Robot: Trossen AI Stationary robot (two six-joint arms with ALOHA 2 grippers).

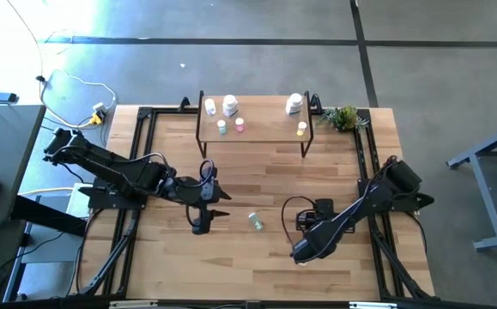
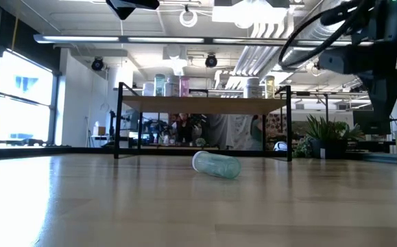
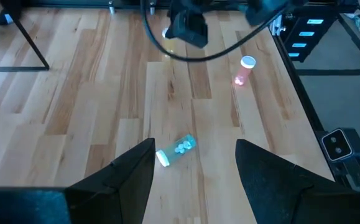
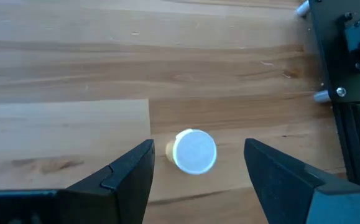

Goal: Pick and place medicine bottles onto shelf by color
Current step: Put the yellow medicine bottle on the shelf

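Observation:
A pale green bottle lies on its side on the table, also in the low view and the left wrist view. A small pink bottle with a white cap stands upright near the front edge. My right gripper hangs open above a yellow bottle, one finger on either side, apart from it. My left gripper is open just left of the green bottle. The shelf at the far side carries three white bottles and green, pink and yellow ones.
A small green plant sits at the far right corner beside the shelf. Black frame rails run along both sides of the table. Bare wood lies between the shelf and the two grippers.

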